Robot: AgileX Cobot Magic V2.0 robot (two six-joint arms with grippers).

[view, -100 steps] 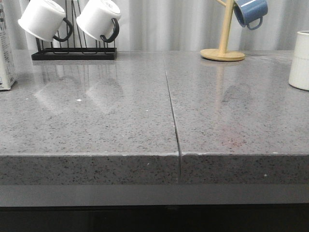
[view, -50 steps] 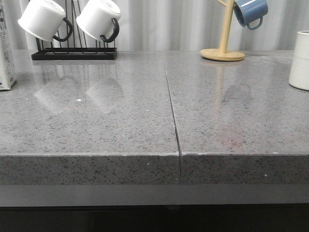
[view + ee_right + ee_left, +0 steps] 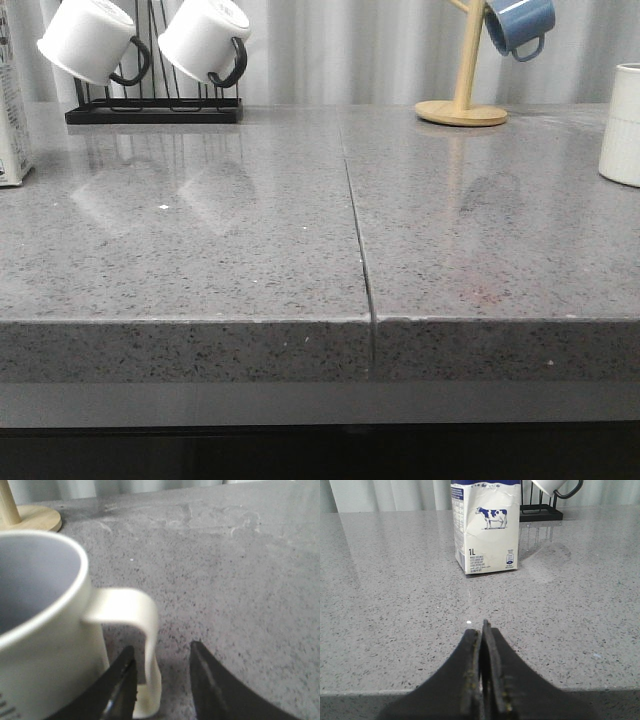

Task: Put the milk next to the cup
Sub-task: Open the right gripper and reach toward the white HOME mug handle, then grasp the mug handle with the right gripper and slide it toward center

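Observation:
The milk point(image 3: 12, 110), a white carton, stands at the far left edge of the front view. The left wrist view shows its cow picture and "1L" mark point(image 3: 487, 530). My left gripper point(image 3: 482, 630) is shut and empty, low over the counter, well short of the milk. The cup point(image 3: 622, 125), a cream-white mug, stands at the far right. In the right wrist view the cup point(image 3: 45, 625) is very close. My right gripper point(image 3: 162, 657) is open, and the cup's white handle point(image 3: 142, 630) lies between the jaws, near one finger. Neither gripper shows in the front view.
A black rack point(image 3: 150, 112) with two white, black-handled mugs stands at the back left, just behind the milk. A wooden mug tree point(image 3: 462, 100) holding a blue mug point(image 3: 518, 22) stands at the back right. A seam point(image 3: 360, 250) splits the grey counter.

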